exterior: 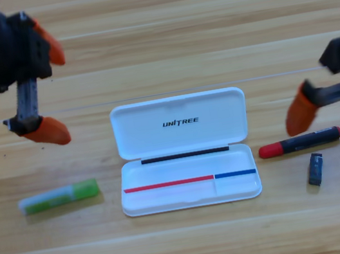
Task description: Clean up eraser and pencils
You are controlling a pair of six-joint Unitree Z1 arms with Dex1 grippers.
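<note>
Stubby dark eraser (315, 169) — bluish band; left claw (51, 88) gapes empty, right claw (323, 108) unclear.

Setting: a robot test bench or lab workstation is indicated.
Surface: a wooden table (163, 50) of light planks is seen throughout.
Equipment: two orange-jawed robot grippers, left gripper (51, 88) and right gripper (323, 108), are positioned above it.
Branding: "UNITREE" is printed inside the lid of the open white case (179, 125).
</note>
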